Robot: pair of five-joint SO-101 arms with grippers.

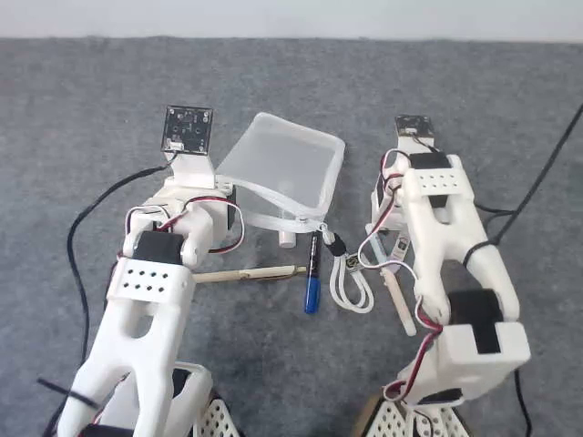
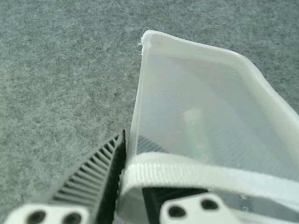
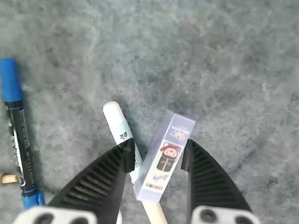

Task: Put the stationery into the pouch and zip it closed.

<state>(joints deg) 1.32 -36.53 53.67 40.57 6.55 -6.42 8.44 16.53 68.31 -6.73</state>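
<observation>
I am looking down on a table (image 1: 91,109) covered edge to edge in a grey, felt-like material with a fine fuzzy grain. A narrow pale wall (image 1: 291,18) runs along its far side. A black cable (image 1: 86,228) trails over the grey surface beside the left arm, and the two white arms stand side by side at the near edge. The pouch (image 1: 282,164), translucent white mesh with a webbing band at its mouth, lies between the arms toward the far side, tilted, with its open mouth facing the near edge. My left claw (image 2: 135,163) is pinched closed on the pouch's mouth edge, with the webbing band running across its fingers. A pale, stick-like shape shows through the mesh, and I cannot tell whether it is inside or beneath. On the table just in front of the mouth lie a wooden stick (image 1: 250,273), pointing sideways, and a blue marker (image 1: 312,273), pointing toward the pouch. A white cord loop (image 1: 353,293) lies just beside the marker. My right claw (image 3: 159,145) is partly open and low over the table, its jaws standing on either side of a small boxed eraser (image 3: 164,163). A white pen (image 3: 119,130) lies just beside the eraser, against one jaw.
</observation>
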